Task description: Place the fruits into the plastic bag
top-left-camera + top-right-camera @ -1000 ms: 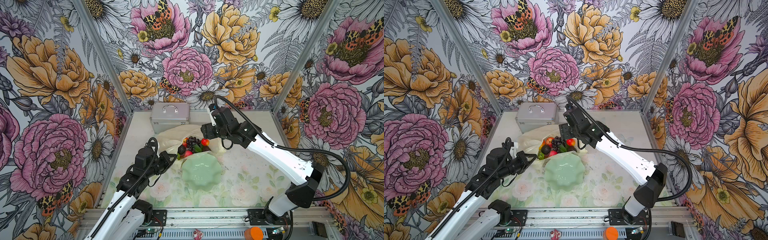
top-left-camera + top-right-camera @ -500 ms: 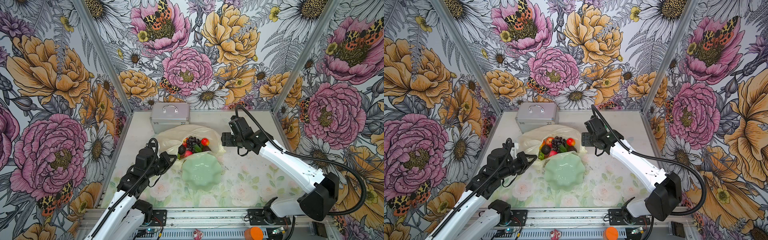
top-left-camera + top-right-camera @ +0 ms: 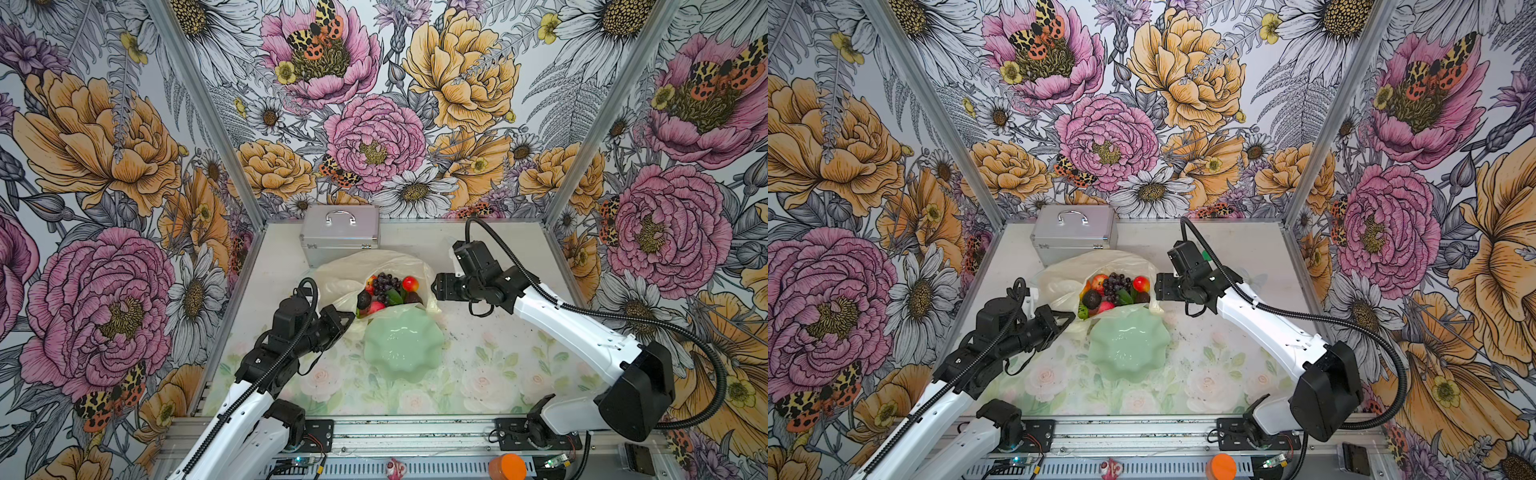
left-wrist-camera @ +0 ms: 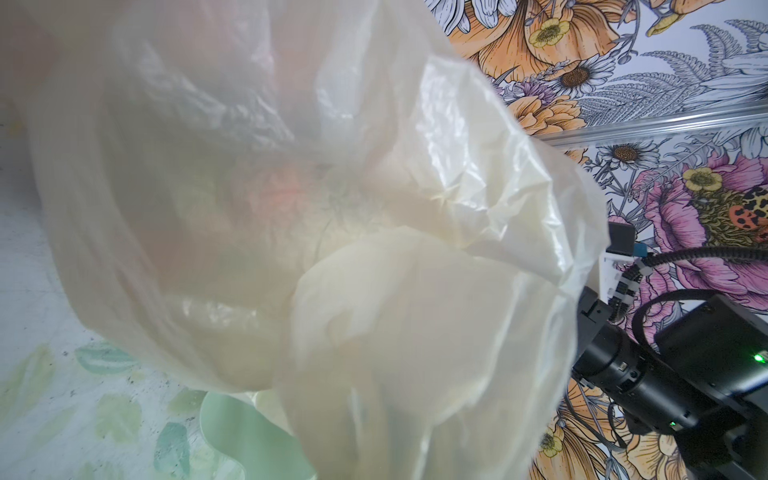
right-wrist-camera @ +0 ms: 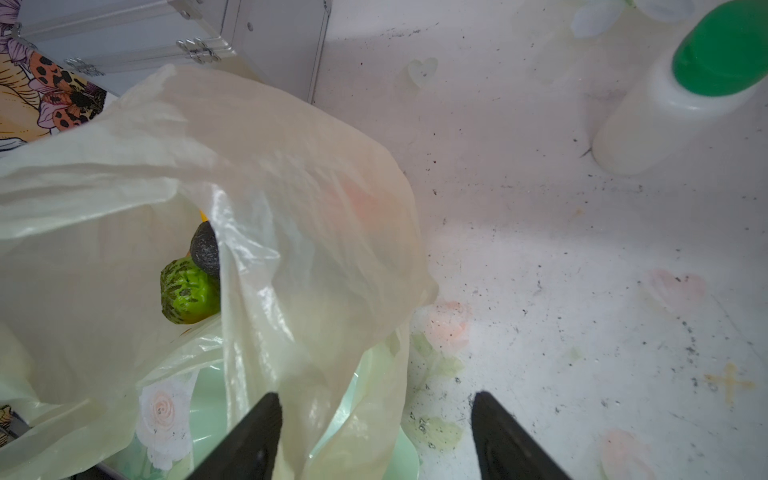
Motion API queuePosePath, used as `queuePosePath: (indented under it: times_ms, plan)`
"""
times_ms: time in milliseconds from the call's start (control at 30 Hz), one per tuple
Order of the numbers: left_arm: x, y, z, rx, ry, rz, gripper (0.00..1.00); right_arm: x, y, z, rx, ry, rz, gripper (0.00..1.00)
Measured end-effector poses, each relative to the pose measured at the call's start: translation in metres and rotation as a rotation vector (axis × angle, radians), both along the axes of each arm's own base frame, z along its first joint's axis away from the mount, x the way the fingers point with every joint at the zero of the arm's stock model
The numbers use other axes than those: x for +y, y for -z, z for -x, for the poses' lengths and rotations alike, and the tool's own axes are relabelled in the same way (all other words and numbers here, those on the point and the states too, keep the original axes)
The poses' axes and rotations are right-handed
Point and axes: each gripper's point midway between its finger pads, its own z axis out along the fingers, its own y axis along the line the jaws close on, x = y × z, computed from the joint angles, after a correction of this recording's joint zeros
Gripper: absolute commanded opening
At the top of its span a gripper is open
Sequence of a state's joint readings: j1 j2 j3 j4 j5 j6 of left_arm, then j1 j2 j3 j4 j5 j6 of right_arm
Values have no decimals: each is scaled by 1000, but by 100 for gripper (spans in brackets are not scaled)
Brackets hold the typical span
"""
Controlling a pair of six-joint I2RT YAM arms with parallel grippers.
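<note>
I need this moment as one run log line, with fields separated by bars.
left gripper: shut on plastic bag rim | right gripper: open, empty, beside bag | fruits: inside bag | green bowl: no fruit

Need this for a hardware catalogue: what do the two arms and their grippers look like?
Both the left arm and right arm have glossy white links, black joint housings and black wrists. A black ribbed cable runs along each. The left gripper and right gripper are matte black, with tapered fingers.

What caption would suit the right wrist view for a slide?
Right gripper, open, beside the plastic bag; a bumpy green ball and a dark avocado lie inside.
</note>
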State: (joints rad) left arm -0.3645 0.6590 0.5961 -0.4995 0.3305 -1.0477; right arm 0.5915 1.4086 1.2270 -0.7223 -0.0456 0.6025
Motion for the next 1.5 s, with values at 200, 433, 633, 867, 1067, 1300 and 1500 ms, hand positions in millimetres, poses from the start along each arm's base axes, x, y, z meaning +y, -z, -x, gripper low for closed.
queuePosePath:
  times_ms: [200, 433, 633, 867, 1067, 1300, 1500]
  plan:
    - [-1, 7, -2, 25, 0, -10, 0, 23, -6, 6, 21, -77, -116, 77]
    - [-1, 9, -3, 33, 0, -13, 0, 41, 0, 17, 66, -152, -188, 75]
    - [0, 9, -6, 37, -5, -16, 0, 34, 6, 14, 70, -120, -162, 0]
    - [14, -51, -69, -18, -68, -27, 0, 26, -79, -56, -116, -28, -203, 0]
    - [18, -169, -136, -252, -76, -13, 0, 28, -220, -113, -403, -26, -366, 0]
    - [5, -242, -157, -393, -47, 17, 0, 36, -285, -110, -515, -87, -466, 0]
    - [-27, -218, -160, -339, 28, 19, 0, 35, -247, -110, -433, -86, -419, 0]
